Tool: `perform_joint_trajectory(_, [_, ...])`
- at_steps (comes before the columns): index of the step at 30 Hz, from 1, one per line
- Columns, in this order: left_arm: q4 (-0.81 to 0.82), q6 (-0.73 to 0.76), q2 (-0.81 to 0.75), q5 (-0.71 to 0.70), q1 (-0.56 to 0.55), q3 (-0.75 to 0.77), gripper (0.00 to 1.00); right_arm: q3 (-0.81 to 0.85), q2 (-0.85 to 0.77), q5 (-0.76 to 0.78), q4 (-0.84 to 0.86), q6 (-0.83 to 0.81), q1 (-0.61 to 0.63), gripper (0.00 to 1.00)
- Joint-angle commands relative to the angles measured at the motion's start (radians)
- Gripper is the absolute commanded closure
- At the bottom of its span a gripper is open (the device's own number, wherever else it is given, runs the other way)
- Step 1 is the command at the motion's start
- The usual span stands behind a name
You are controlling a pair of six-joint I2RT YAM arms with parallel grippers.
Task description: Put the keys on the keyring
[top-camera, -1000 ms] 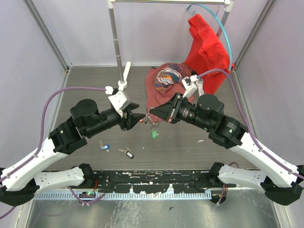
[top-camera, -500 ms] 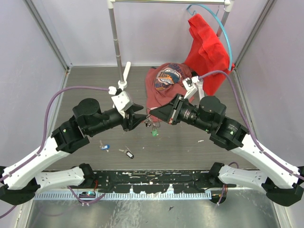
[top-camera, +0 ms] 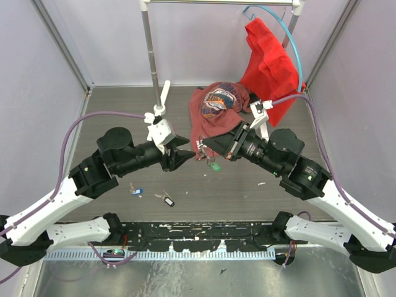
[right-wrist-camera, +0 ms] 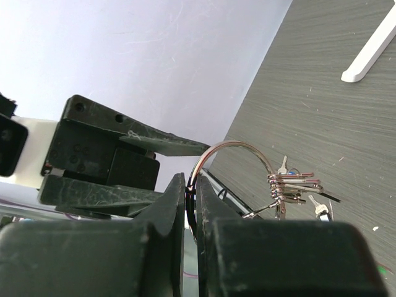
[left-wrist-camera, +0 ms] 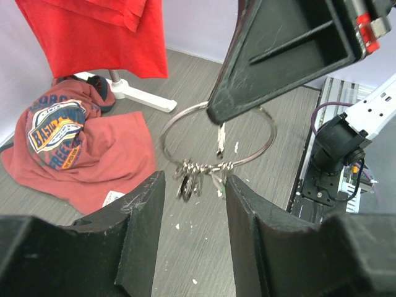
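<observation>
Silver-wire keyring (left-wrist-camera: 210, 166) clamped edge-on in closed right gripper (top-camera: 201, 147), held off the table (top-camera: 247, 192); green tag (top-camera: 214, 166) and hanging keys (right-wrist-camera: 291, 185) dangling beneath. Partly open left gripper (left-wrist-camera: 193, 182) just beside ring, holding nothing. Two loose keys (top-camera: 166, 199) on tabletop near left arm.
</observation>
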Motion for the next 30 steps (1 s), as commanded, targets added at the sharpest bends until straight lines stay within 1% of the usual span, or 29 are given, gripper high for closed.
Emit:
perform_joint_trajectory(1, [0.055, 0.002, 0.019, 0.044, -0.002, 0.047, 0.49, 0.016, 0.007, -0.008, 0.072, 0.005, 0.0, 1.0])
perform_joint_trajectory(7, [0.069, 0.001, 0.04, 0.061, -0.002, 0.059, 0.52, 0.019, 0.011, -0.02, 0.07, 0.008, 0.0, 1.0])
perform_joint_trajectory(17, [0.094, 0.008, 0.055, 0.037, -0.002, 0.06, 0.67, 0.03, 0.027, -0.059, 0.058, 0.008, 0.0, 1.0])
perform_joint_trajectory(18, [0.094, 0.008, 0.056, 0.037, -0.002, 0.061, 0.7, 0.03, 0.028, -0.061, 0.058, 0.009, 0.0, 1.0])
perform_joint_trajectory(20, [0.094, 0.009, 0.06, 0.038, -0.002, 0.065, 0.79, 0.03, 0.029, -0.062, 0.058, 0.01, 0.0, 1.0])
perform_joint_trajectory(23, [0.092, 0.01, 0.062, 0.039, -0.002, 0.067, 0.99, 0.032, 0.029, -0.062, 0.057, 0.009, 0.0, 1.0])
perform_joint_trajectory(27, [0.077, 0.021, 0.061, 0.046, -0.003, 0.074, 1.0, 0.035, 0.027, -0.055, 0.051, 0.016, 0.0, 0.99])
perform_joint_trajectory(29, [0.067, 0.026, 0.063, 0.046, -0.002, 0.079, 1.0, 0.037, 0.029, -0.053, 0.047, 0.025, 0.0, 0.92])
perform_joint_trajectory(30, [0.063, 0.026, 0.063, 0.046, -0.003, 0.079, 1.0, 0.04, 0.03, -0.053, 0.044, 0.028, 0.0, 0.84])
